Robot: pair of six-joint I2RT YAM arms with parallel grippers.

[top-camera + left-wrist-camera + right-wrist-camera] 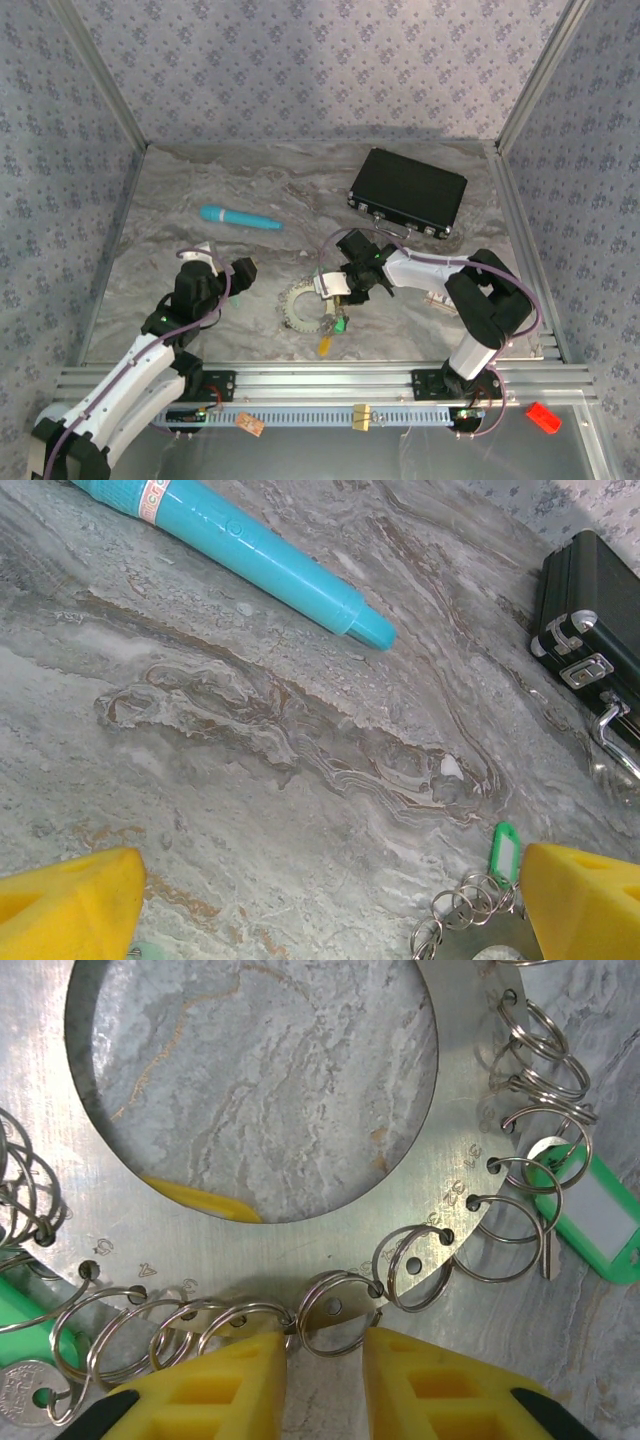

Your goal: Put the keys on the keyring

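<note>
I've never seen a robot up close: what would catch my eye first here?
The silvery keyring, fringed with wire loops, lies front-centre on the marble table, the right arm's yellow fingers straddling one loop. Behind lie a bright teal stick at left and a black case at right.

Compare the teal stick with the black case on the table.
The teal stick is bright; the black case is dark with silvery latches. The stick is long, slim and round; the case is a flat rectangular box, much broader. The stick lies left of centre; the case sits at the far right. Both lie flat on the marbled table.
</note>
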